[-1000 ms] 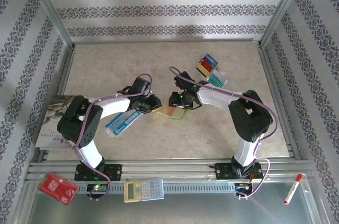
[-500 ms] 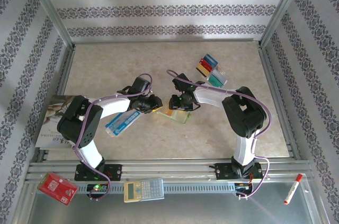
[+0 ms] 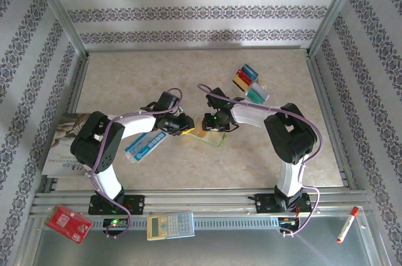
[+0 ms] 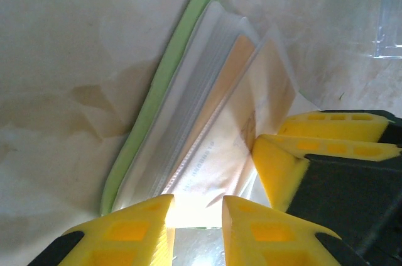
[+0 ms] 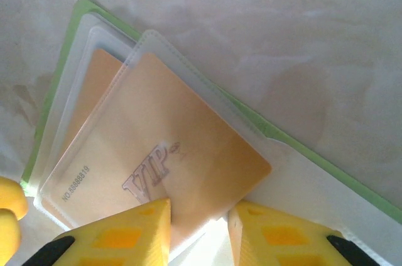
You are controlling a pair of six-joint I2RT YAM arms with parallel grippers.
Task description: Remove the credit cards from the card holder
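Left end effector [image 4: 196, 200] and right end effector [image 5: 199, 207] crowd the wallet [image 4: 160, 83]. Their tips are in view, but I cannot tell whether either grips.

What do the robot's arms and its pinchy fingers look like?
The left arm and right arm are chunky white tubes with black joints, and a purple cable loops along each. The left gripper and right gripper have bright yellow wedge-shaped fingers with little rectangular holes, on black mounts.
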